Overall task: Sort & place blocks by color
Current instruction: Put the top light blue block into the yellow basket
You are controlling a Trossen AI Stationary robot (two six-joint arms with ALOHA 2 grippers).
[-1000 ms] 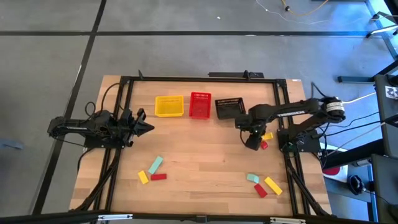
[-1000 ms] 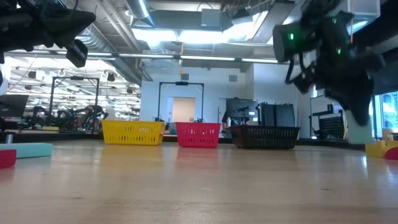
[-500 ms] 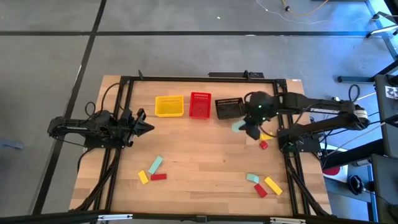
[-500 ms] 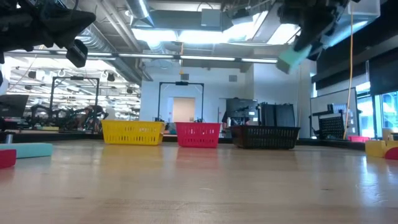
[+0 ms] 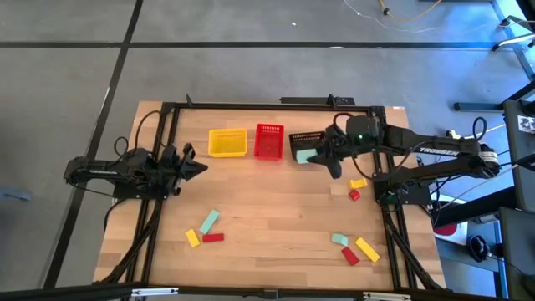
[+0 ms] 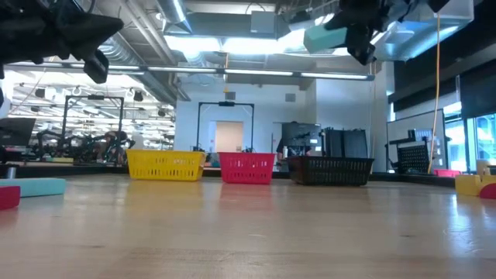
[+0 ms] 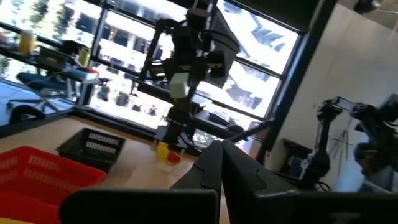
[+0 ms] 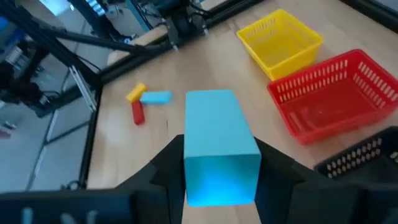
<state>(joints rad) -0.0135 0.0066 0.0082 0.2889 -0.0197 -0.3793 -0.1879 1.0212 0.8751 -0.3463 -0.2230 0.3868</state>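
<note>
My right gripper [image 5: 319,156] is shut on a pale teal block [image 5: 305,155], high above the near rim of the black basket [image 5: 308,142]. The low view shows that block [image 6: 325,36] well above the table. Two more loose blocks, yellow [image 5: 358,182] and red [image 5: 354,195], lie flat to the right of it. Three blocks lie near the left front, teal [image 5: 209,221], yellow [image 5: 192,238] and red [image 5: 213,237]. Another three lie near the right front, teal [image 5: 339,239], yellow [image 5: 366,248] and red [image 5: 350,256]. My left gripper [image 5: 201,171] waits shut at the table's left side. My right gripper pinches the teal block between its two fingers [image 8: 166,163], one on each long side near the block's rear end [image 8: 219,171]. The block lies along the fingers and sticks out past them toward the table's left. It is lifted clear of the table, roughly level.
The yellow basket [image 5: 227,142], the red basket [image 5: 268,141] and the black basket stand in a row near the table's far edge. A black frame [image 5: 167,117] runs around the table's edges. Bare wood shows in the middle of the table [image 5: 276,201].
My right gripper has risen from beside the yellow and red blocks at the right with the teal block in its hold. It has carried the block up and toward the table's far-left, to above the black basket. The left arm has kept still.
</note>
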